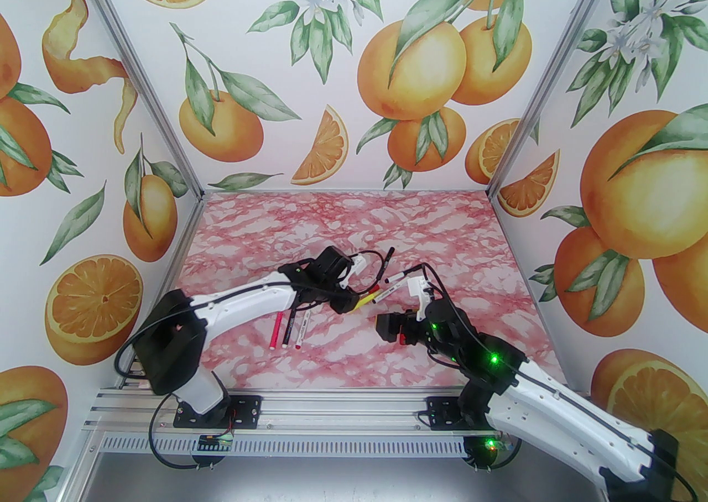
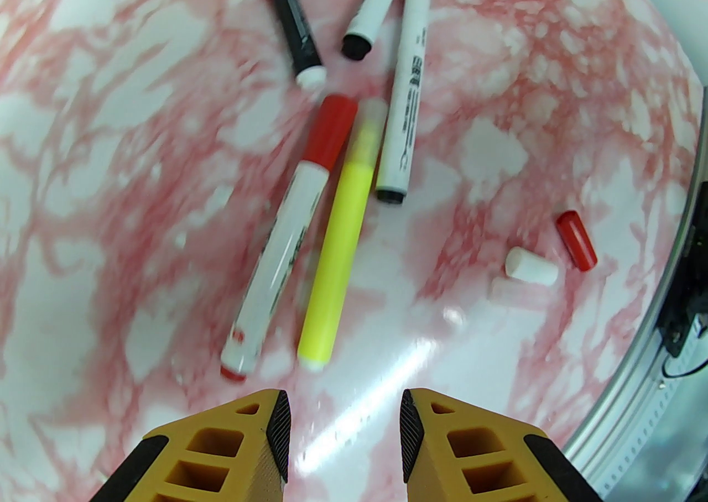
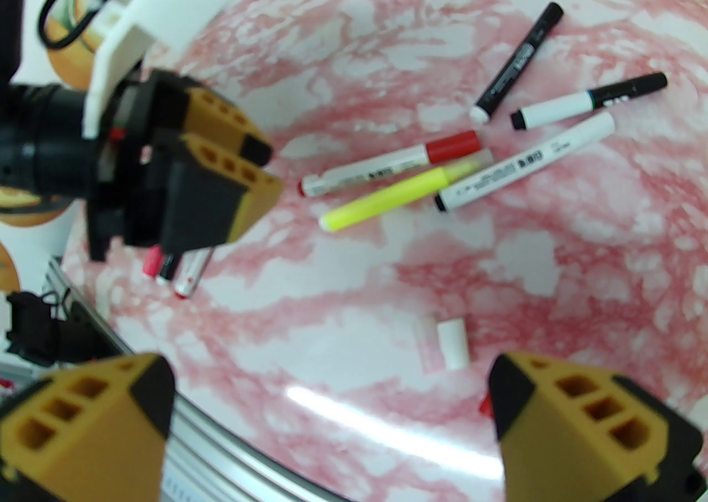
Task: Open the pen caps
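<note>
My left fingers (image 2: 344, 433) stand parted with nothing between them. They hover low over the bench (image 2: 110, 102), just short of the butt ends of the red-capped pen (image 2: 276, 256) and the yellow pen (image 2: 337, 245). My right fingers (image 3: 332, 417) are spread wide and also empty. They sit toward the near edge, with a loose white cap (image 3: 453, 344) on the bench ahead of them and a loose red cap (image 2: 576, 240) just beside it.

I judge the step in hand to be taking the next capped pen. My left fingers' closing line already crosses the barrels, so I see no need to turn the wrist. I would slide a little to the left until one barrel alone sits in the gap. The two pens lie side by side and very close, so a careless descent could pinch both. I would grip the half nearest me, leaving the capped end free for my right fingers, and pull the cap straight along the barrel.

Both pens lie flat near the middle of the bench. Their long axes run almost straight away from my left fingers, leaning slightly right in the left wrist view. The butt ends face my fingers. The red cap end (image 2: 332, 135) and the yellow pen's clear cap (image 2: 371, 124) point away, toward the far right of the bench.
</note>
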Robot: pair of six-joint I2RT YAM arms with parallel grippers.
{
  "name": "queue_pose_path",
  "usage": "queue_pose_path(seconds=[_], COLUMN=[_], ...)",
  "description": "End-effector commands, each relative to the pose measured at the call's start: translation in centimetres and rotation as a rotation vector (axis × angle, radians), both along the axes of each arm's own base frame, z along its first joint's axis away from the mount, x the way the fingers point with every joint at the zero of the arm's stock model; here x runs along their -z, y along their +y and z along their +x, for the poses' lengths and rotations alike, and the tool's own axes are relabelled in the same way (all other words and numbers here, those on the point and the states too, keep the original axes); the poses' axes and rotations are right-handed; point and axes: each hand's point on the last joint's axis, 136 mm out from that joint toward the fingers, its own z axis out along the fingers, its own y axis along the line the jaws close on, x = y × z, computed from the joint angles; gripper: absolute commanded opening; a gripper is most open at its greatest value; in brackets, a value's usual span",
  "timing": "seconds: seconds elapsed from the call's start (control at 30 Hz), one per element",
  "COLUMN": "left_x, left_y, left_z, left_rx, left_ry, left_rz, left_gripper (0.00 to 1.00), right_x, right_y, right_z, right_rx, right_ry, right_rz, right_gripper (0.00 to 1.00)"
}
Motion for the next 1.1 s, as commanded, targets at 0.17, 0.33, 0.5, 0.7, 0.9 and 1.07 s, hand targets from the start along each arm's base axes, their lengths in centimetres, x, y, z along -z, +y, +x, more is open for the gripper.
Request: queue_pose_path(seconds=[0.17, 0.33, 0.5, 0.7, 0.9, 1.07], left_x=[1.9, 3.4, 5.0, 5.9, 6.8, 7.3], left_y=[-1.7, -2.2, -2.4, -2.3, -2.1, -1.9], left_z=[2.5, 3.3, 4.5, 5.1, 5.3, 5.3], left_rx=[0.105, 0.119, 0.096, 0.083, 0.079, 0.084], left_ry=[-0.027, -0.013, 0.008, 0.032, 0.052, 0.059], left_rz=[0.084, 0.124, 0.147, 0.155, 0.177, 0.200], left_gripper=[0.39, 0.39, 0.39, 0.39, 0.37, 0.34], right_x=[-2.3, -1.8, -1.2, -1.0, -0.8, -0.7], right_y=[-0.6, -0.8, -0.9, -0.9, -1.0, -1.0], right_z=[0.3, 0.1, 0.0, 0.0, 0.0, 0.1], right_rx=[0.045, 0.058, 0.063, 0.064, 0.072, 0.078], right_ry=[-0.033, -0.021, -0.003, 0.002, 0.007, 0.009], right_rz=[0.028, 0.040, 0.030, 0.026, 0.028, 0.028], right_gripper=[1.00, 1.00, 1.00, 1.00, 0.99, 0.99])
